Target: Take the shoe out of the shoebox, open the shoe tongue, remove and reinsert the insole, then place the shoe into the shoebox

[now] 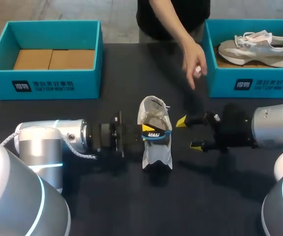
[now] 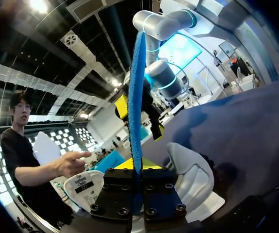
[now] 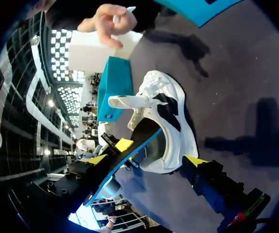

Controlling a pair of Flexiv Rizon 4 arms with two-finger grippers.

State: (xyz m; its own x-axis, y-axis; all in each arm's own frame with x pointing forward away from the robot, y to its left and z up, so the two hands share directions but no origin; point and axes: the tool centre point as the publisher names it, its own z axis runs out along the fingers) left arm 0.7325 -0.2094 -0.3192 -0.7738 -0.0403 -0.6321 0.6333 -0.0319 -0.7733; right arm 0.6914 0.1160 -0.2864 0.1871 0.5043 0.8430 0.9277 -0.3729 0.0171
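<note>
Left shoebox [image 1: 43, 81], teal, at the table's [image 1: 111, 206] far left corner, only brown card inside. My left arm comes in from the left. Left claw [image 1: 151, 132] is narrow, both fingers pinched on the blue insole [image 2: 137, 97], which stands edge-on between them. The insole's far end sits at the shoe's mouth; can't tell if it is inside.

Shoe [image 1: 157, 157], white and grey, lies mid-table between the two claws, outside both boxes.

Right claw [image 1: 188, 133] is just beside the shoe on its right, fingers spread wide, holding nothing and touching nothing.

A person's hand [image 1: 195, 61] reaches over the table behind the right claw, apart from both claws.

Right shoebox [image 1: 249, 81] at the far right corner, with a second shoe [image 1: 257, 46] lying in it.
</note>
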